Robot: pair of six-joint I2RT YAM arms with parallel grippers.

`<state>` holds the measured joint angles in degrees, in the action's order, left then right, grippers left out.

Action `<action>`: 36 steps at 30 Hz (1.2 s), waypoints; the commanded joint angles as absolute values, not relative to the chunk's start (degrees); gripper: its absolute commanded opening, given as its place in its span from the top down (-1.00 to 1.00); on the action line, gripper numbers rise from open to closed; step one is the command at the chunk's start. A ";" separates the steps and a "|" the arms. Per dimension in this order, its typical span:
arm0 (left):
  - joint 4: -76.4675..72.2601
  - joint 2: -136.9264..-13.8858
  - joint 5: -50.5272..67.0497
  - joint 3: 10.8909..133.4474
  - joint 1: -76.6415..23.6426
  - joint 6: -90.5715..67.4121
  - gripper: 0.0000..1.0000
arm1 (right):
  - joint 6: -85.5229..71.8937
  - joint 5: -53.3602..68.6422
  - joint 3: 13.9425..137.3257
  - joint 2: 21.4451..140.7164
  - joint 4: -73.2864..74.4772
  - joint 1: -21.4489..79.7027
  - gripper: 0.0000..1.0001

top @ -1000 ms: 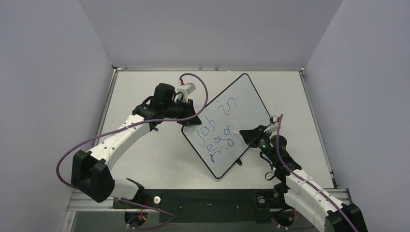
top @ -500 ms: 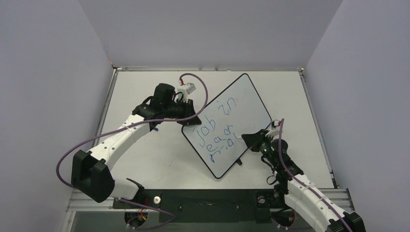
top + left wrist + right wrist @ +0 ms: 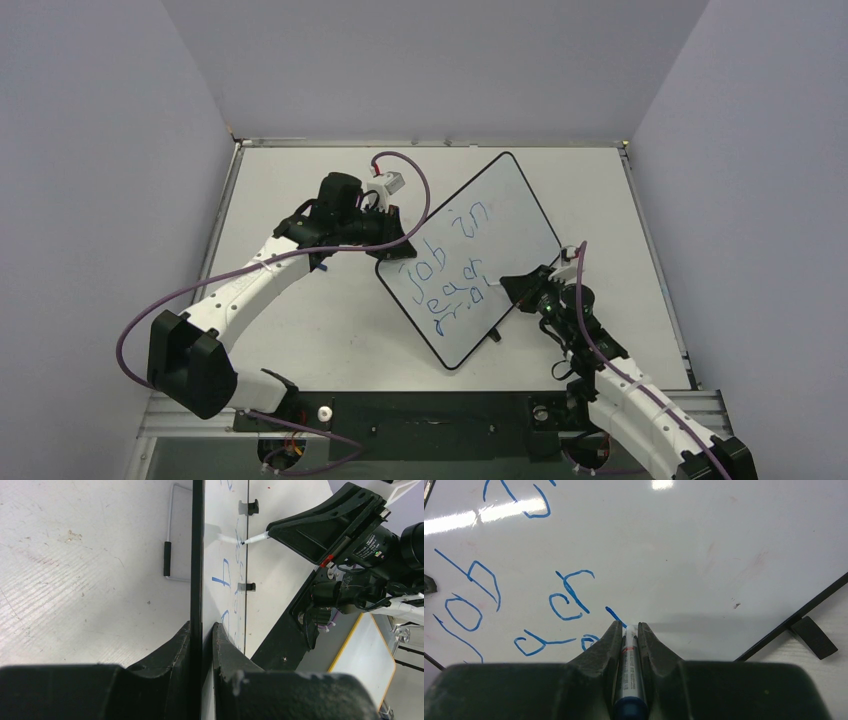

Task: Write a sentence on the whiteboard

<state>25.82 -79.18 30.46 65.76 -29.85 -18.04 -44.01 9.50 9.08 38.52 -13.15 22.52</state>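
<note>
My left hand (image 3: 201, 626) pinches the whiteboard (image 3: 505, 210) edge, centre frame on the desk (image 3: 300, 330). My right hand (image 3: 628, 626) clamps a marker (image 3: 626, 680), tip against the board beside the blue sentence (image 3: 448, 262).

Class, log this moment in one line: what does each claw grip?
left claw: shut on whiteboard edge | right claw: shut on marker, tip on whiteboard | sentence: blue letters

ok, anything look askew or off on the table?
The whiteboard lies turned diagonally to the table edges, its left edge pinched by the left gripper. The sentence is wobbly, its lines slanting unevenly. The right gripper grips a marker at the board. Nothing spilled or visibly broken.
</note>
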 commanded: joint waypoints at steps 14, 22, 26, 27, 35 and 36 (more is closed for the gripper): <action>28.08 -79.08 24.08 64.51 -30.23 -12.92 1.00 | -41.98 8.86 17.46 46.13 -16.56 22.20 1.00; 28.10 -78.85 24.12 64.51 -30.23 -12.92 1.00 | -41.12 7.76 16.21 45.99 -15.23 22.04 1.00; 28.08 -78.92 24.17 64.64 -30.23 -12.92 1.00 | -40.51 7.03 14.67 44.50 -13.55 21.71 1.00; 28.05 -78.92 24.17 64.62 -30.23 -12.92 1.00 | -40.27 6.79 14.30 44.20 -13.23 21.53 1.00; 28.19 -78.82 24.16 64.62 -30.23 -12.92 1.00 | -39.74 6.30 12.63 42.78 -10.51 21.16 1.00; 28.16 -78.79 24.17 64.65 -30.23 -12.92 1.00 | -40.04 6.36 12.42 42.62 -10.49 21.17 1.00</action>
<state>25.69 -79.18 30.46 65.71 -29.85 -18.06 -41.01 7.64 14.00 43.22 -12.14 21.67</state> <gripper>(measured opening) 0.113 0.100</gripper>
